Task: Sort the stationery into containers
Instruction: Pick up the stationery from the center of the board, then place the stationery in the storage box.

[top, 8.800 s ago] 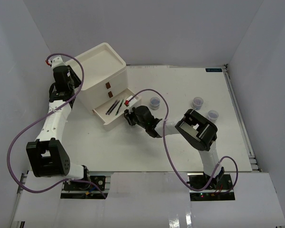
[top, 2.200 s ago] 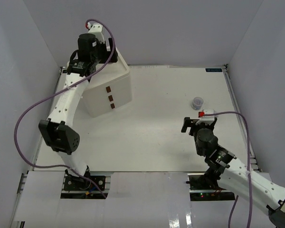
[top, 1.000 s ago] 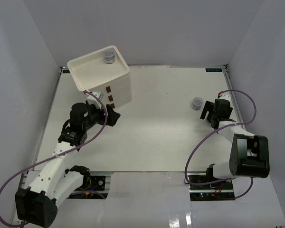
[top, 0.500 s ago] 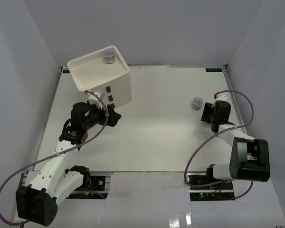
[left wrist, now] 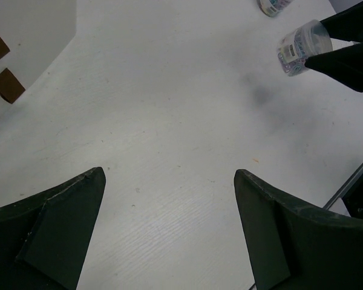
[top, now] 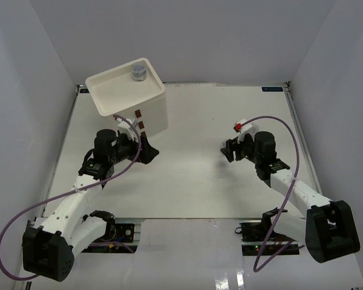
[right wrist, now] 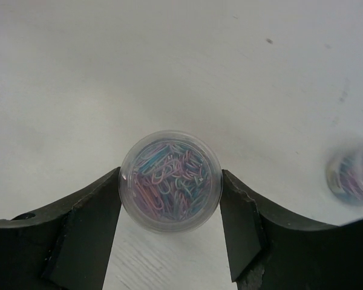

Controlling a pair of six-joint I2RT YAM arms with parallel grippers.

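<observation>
The right claw [right wrist: 170, 181] grips a small clear jar [right wrist: 170, 158] by its sides. Its own wrist camera looks straight down through the top onto a tangle of pink, blue and purple clips [right wrist: 180, 192] that nearly fills the jar, with a dark finger pressed against each flank. That view also catches a second jar [right wrist: 354, 175], blurred, at its right edge. From overhead the held jar is too small to make out between the dark fingers, but the layout is plain. The right claw sits right of centre over the white bench [top: 193, 193], well apart from the white drawer unit [top: 154, 118] at the far left. A third jar [top: 138, 72] stands in a corner of the unit's tray top. The left claw [top: 150, 152] hangs open just in front of the unit and holds nothing. Its camera, aimed across the bench between widely spread fingers [left wrist: 48, 235], shows the gripped jar side-on, tilted, with a dark shadow lying apart from it on the bench. The same camera shows another jar cut off at the top edge, and two brown handles [left wrist: 7, 84] on the unit's front at the far left.
</observation>
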